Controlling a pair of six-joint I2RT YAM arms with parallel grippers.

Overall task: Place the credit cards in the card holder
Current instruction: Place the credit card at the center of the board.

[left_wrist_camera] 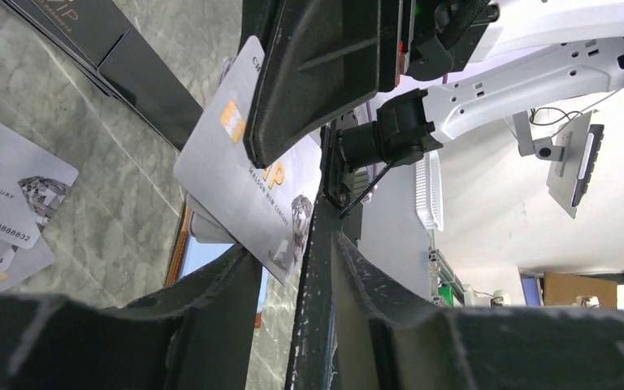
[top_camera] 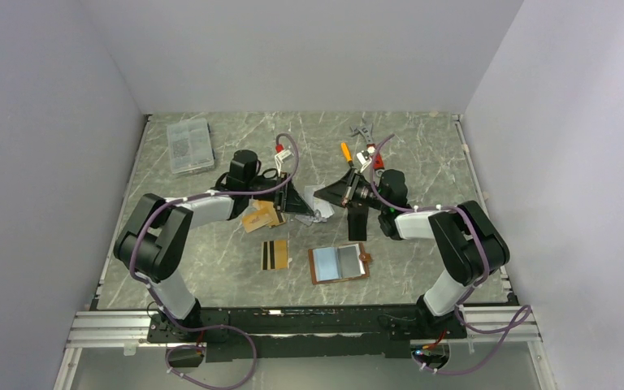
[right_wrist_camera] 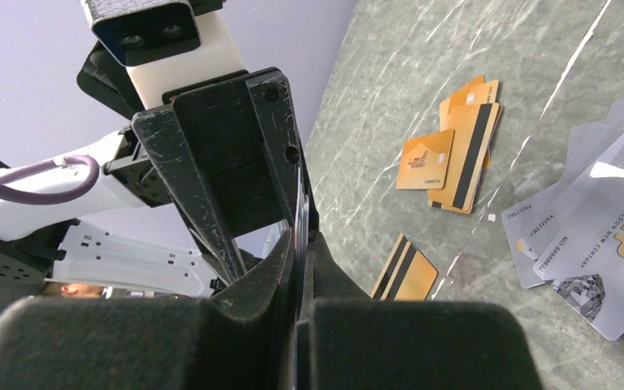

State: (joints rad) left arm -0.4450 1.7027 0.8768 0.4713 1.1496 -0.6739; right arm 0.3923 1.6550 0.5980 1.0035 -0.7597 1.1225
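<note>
A silver-grey credit card (left_wrist_camera: 244,187) stands on edge above the table, and my right gripper (right_wrist_camera: 301,240) is shut on it; in the right wrist view only its thin edge (right_wrist_camera: 301,207) shows. My left gripper (left_wrist_camera: 292,256) is open, its jaws apart around the card's lower corner with a gap still showing. Both grippers meet mid-table, left gripper (top_camera: 299,201) facing right gripper (top_camera: 331,197). The tan card holder (top_camera: 339,262) lies open in front of them. More silver cards (right_wrist_camera: 585,236), orange-gold cards (top_camera: 260,216) and a gold card with black stripes (top_camera: 274,254) lie flat.
A clear plastic box (top_camera: 189,145) sits at the back left. Small hand tools (top_camera: 363,150), one with an orange handle, lie at the back right. Grey walls enclose the marble-patterned table on three sides.
</note>
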